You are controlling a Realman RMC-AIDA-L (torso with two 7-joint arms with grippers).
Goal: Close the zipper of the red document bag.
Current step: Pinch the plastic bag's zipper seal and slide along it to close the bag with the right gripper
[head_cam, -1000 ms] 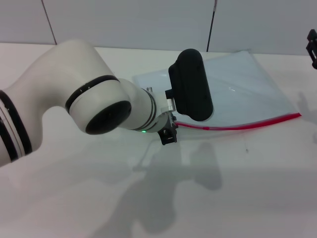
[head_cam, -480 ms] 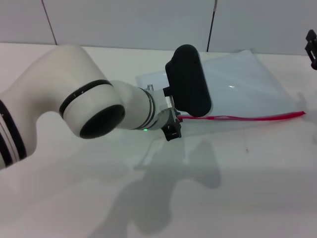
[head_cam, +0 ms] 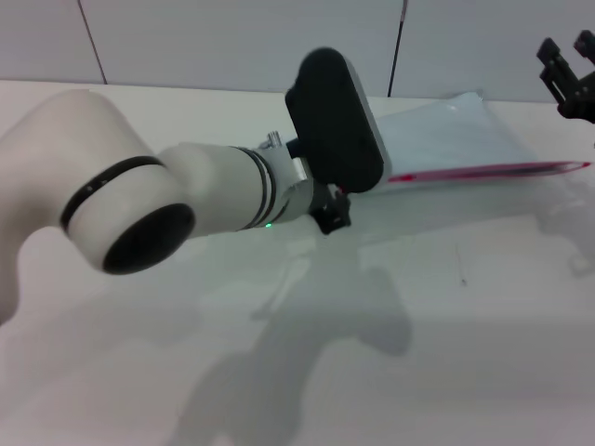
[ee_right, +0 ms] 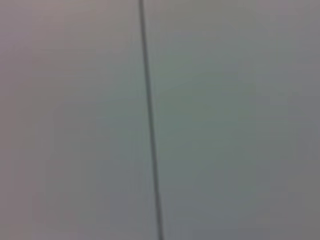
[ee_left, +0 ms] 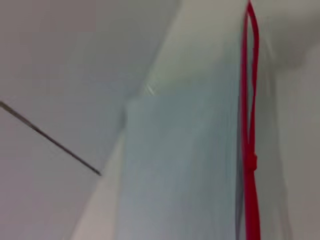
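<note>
The red document bag (head_cam: 446,135) is a pale translucent pouch lying at the back right of the white table, its near long edge raised. The zipper (head_cam: 483,172) runs as a red strip along that edge. My left gripper (head_cam: 358,186) is at the strip's left end; its fingers are hidden behind the black wrist housing (head_cam: 330,121), and the bag's edge rises with it. In the left wrist view the zipper (ee_left: 249,165) has a small knot, beyond which the strip splits into two strands over the bag (ee_left: 180,170). My right gripper (head_cam: 567,58) hangs open at the far right, above the bag's far corner.
The white table (head_cam: 446,353) stretches toward me in front of the bag. A grey panelled wall (head_cam: 232,42) stands behind it. The right wrist view holds only that wall with a dark seam (ee_right: 150,125).
My left arm has lifted and moved back, and the bag's zipper edge rose and shifted back with it. The right gripper has come further into view at the top right.
</note>
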